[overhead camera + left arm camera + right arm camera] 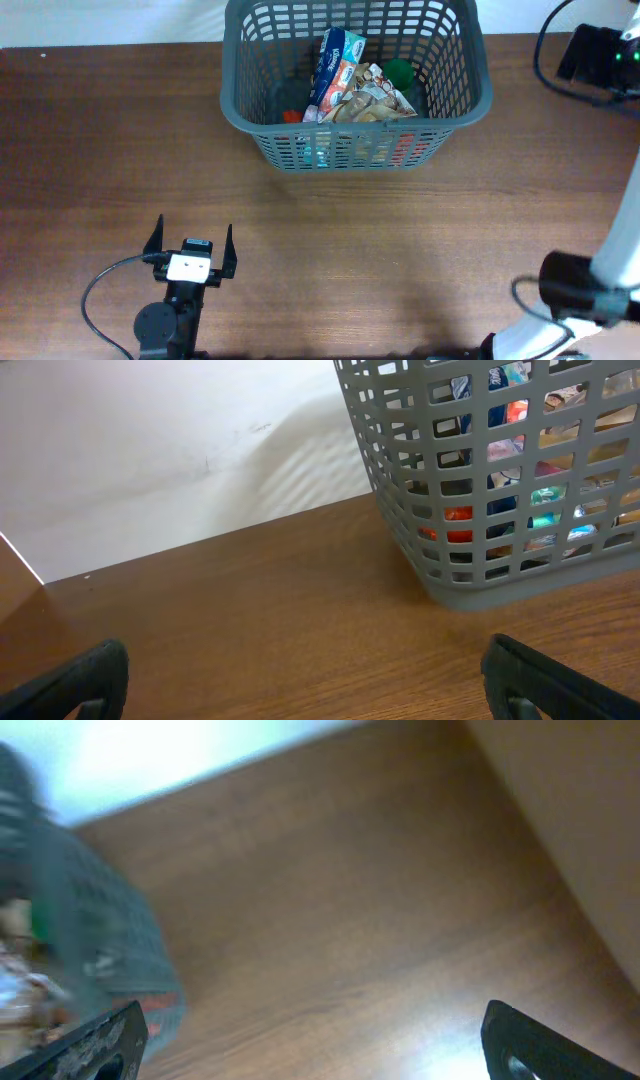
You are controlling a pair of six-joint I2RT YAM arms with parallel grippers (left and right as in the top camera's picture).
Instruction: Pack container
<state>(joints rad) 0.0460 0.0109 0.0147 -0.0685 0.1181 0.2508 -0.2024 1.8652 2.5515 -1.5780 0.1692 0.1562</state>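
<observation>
The container (355,150), a big dark grey lattice basket, stands at the table's far middle. Inside lie a blue-and-white packet (335,60), a brown snack bag (370,95), something green (398,70) and something red (290,116). My left gripper (194,228) is open near the front left, well short of the basket, with nothing between its fingers. Its wrist view has the container (470,575) ahead to the right, past the gripper (310,685). My right gripper (315,1045) is open and empty over bare wood, the container (110,940) blurred at its left.
The right arm's white and black links (575,285) stand at the front right corner. My black right gripper, with a green light (600,50) and cables, hangs at the far right. A black cable (100,290) loops beside the left arm. A white wall (150,440) runs behind the table.
</observation>
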